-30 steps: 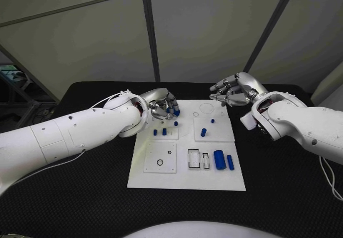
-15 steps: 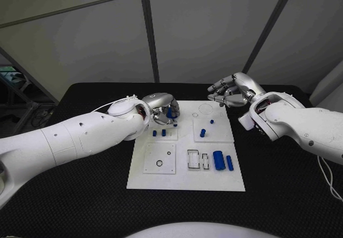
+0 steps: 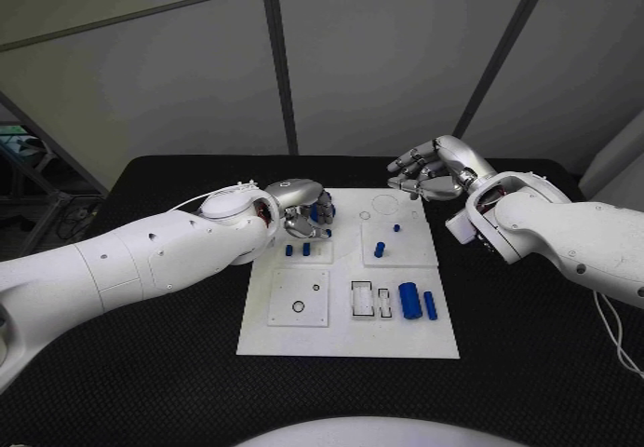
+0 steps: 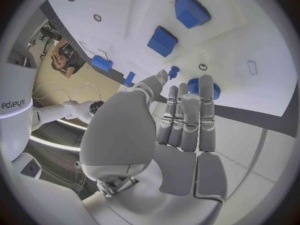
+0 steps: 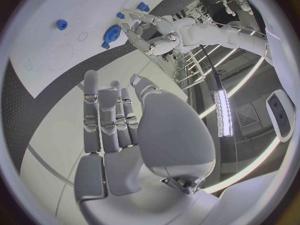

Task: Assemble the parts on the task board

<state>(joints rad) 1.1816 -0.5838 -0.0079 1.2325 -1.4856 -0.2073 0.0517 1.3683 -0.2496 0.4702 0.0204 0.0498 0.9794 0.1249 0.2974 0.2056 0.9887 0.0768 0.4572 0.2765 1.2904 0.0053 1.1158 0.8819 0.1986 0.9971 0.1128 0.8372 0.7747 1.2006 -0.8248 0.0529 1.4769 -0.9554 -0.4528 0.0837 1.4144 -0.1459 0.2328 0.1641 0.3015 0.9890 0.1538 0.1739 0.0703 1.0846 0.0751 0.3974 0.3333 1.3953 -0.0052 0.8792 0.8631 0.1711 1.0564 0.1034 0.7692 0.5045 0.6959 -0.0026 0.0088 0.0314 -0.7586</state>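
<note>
The white task board (image 3: 349,321) lay in the middle of the black bench (image 3: 161,372); blue parts stood or lay on it: two small pegs (image 3: 298,250) side by side on the far-left plate, a peg (image 3: 380,249) on the plate to their right, a smaller peg (image 3: 397,226) just beyond it, and a thick cylinder (image 3: 410,301) with a slimmer one (image 3: 430,304) beside it near the board's right edge, next to two rectangular slots (image 3: 364,299); a black ring (image 3: 297,304) sat on the lower left plate. Grey wall panels (image 3: 376,74) rose behind the bench. The left robot hand (image 3: 303,209) hung over the board's far left corner, fingers curled over a blue toothed disc (image 4: 203,87) resting on the board. The right robot hand (image 3: 427,172) hovered above the board's far right corner, fingers loosely bent and apart, holding nothing and touching nothing.
</note>
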